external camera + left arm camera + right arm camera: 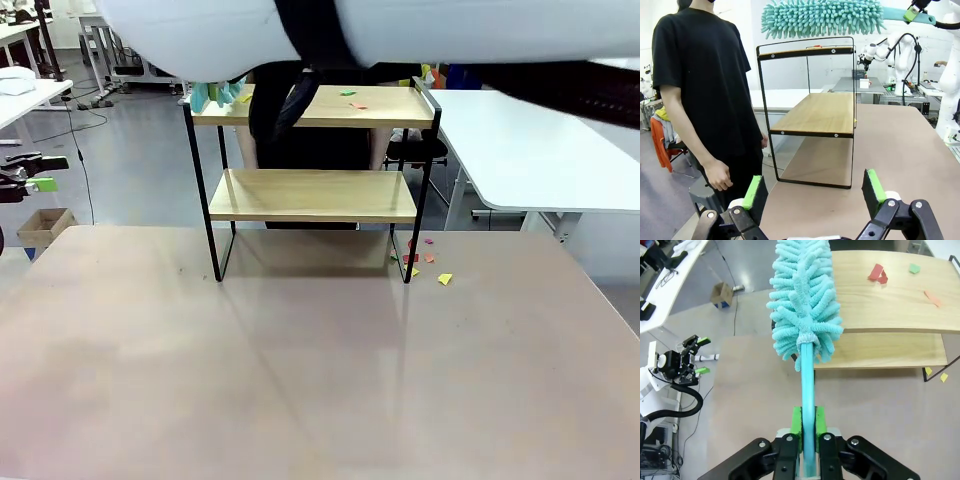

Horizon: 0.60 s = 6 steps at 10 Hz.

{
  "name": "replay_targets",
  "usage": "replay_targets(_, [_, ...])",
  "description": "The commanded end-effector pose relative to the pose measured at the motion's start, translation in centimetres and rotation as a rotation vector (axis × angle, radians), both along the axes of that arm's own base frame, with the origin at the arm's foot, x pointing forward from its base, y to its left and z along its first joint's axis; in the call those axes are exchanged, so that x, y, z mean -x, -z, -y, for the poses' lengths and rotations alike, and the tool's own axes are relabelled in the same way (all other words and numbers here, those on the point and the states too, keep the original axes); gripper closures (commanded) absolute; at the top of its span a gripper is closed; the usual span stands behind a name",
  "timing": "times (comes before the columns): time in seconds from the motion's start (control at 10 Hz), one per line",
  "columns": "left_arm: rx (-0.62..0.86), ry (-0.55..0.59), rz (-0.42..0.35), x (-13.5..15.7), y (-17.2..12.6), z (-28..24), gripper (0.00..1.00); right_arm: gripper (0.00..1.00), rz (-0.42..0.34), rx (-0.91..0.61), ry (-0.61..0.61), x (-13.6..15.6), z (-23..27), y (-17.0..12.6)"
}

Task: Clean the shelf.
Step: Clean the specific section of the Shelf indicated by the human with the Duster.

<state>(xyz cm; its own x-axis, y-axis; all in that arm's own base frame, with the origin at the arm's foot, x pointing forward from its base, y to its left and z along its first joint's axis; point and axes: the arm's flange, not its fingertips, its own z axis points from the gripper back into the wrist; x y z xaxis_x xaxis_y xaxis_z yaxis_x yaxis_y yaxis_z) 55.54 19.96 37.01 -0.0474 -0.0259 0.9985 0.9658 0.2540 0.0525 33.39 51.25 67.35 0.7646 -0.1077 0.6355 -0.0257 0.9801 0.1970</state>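
The shelf (310, 195) stands at the table's far side, two light wooden boards in a black frame. My right gripper (808, 425) is shut on the teal handle of a fluffy teal duster (802, 300). Its head hangs over the left end of the top board (890, 305). Red (876, 272), green (913, 268) and orange (932, 297) paper scraps lie on that board. In the left wrist view the duster (822, 17) hovers just above the shelf (815, 112). My left gripper (813, 192) is open and holds nothing, off the table's left side (702, 356).
A person in a black T-shirt (705, 90) stands behind the shelf, hand hanging down. Coloured paper scraps (445, 279) lie on the table by the shelf's right legs. A white table (540, 150) stands at the right, and a cardboard box (45, 225) sits on the floor at the left.
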Motion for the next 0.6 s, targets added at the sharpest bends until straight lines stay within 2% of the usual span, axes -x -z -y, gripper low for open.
replay_targets(0.0, [0.001,-0.001,0.006,0.2,-0.3,0.0,0.00,0.87,-0.024,-0.028,0.037,-1.6,-2.2,-0.9])
replay_targets(0.5, [0.001,-0.001,0.006,0.2,-0.3,0.0,0.00,0.87,-0.081,-0.039,-0.003,-3.8,-4.8,-1.1])
